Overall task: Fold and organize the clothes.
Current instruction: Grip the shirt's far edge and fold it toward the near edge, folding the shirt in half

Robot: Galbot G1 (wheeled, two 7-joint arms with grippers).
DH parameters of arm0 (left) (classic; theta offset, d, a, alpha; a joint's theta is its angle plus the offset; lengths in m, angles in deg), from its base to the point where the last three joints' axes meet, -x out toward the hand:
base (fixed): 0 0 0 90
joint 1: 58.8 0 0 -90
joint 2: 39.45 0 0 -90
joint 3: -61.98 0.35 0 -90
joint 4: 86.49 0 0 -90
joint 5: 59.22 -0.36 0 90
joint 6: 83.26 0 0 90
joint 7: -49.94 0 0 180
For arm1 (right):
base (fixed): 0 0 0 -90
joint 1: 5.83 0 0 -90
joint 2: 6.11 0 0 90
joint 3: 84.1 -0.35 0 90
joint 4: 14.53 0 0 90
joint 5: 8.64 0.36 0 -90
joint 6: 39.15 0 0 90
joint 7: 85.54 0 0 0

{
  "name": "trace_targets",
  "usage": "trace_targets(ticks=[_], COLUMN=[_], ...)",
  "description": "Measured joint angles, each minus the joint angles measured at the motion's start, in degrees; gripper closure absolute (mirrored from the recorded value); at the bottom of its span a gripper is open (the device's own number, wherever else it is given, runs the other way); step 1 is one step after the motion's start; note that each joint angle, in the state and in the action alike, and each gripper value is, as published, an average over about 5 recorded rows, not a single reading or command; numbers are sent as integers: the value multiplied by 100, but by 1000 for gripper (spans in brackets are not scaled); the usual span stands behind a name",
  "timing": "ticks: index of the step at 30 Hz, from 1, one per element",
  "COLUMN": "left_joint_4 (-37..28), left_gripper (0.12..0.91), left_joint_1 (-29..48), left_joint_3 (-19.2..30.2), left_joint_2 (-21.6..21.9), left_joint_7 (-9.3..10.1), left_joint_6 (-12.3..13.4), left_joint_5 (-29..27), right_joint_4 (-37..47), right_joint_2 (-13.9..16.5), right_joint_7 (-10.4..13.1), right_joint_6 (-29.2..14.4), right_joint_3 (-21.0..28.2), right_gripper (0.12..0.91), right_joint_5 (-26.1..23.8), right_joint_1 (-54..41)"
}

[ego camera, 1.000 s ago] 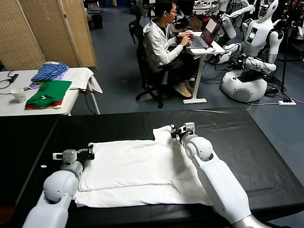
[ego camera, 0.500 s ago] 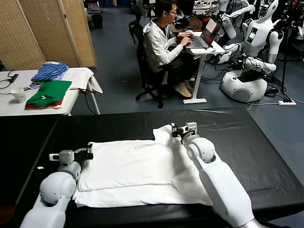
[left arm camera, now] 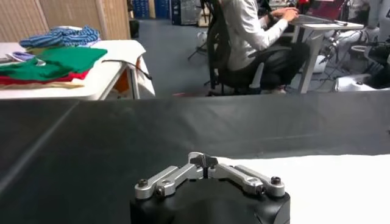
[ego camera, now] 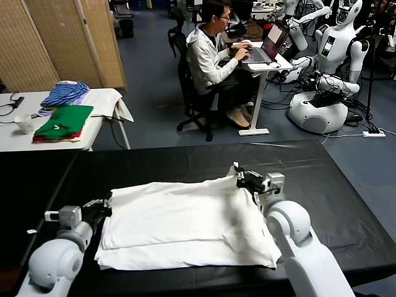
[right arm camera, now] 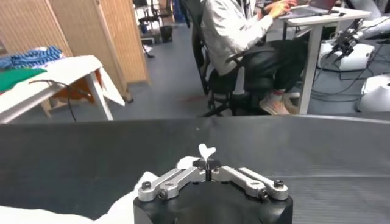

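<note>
The white T-shirt lies plain side up on the black table, its near edge doubled under. My left gripper is shut at the shirt's far left corner, and that corner stands a little off the table. In the left wrist view the left gripper shows closed tips with white cloth right beside them. My right gripper is shut on the far right corner. In the right wrist view a small tuft of cloth sticks up between the tips of the right gripper.
A white side table at the far left holds green and red folded garments, a blue-striped garment and a cup. Beyond the black table a person sits at a desk, with other robots to the right.
Both grippers have drawn back toward me, the right one also shifting right. The shirt's far edge came with them and now rises off the table.
</note>
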Motion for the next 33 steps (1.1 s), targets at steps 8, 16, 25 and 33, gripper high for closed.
trace_targets(ticks=[8,16,25,33], left_joint_4=[-48,-30,148,258], left_gripper=[885,885,885,885], left_joint_1=[-108,-169,-260,-114], left_joint_3=[38,12,-5,-178], left_joint_2=[-44,-47,-95,-113], left_joint_7=[10,-93,-324,-76], left_joint_6=[0,0,0,0], left_joint_5=[-99,-375,-890,-527], right_joint_4=[146,320,438,361], right_joint_2=[-56,-61,-93,-116], right_joint_7=[47,152,180,143], right_joint_6=[0,0,0,0], right_joint_3=[33,35,53,52], right_gripper=[881,881,881,881], right_joint_5=[-30,-46,-46,-45], right_joint_1=[109,132,112,116])
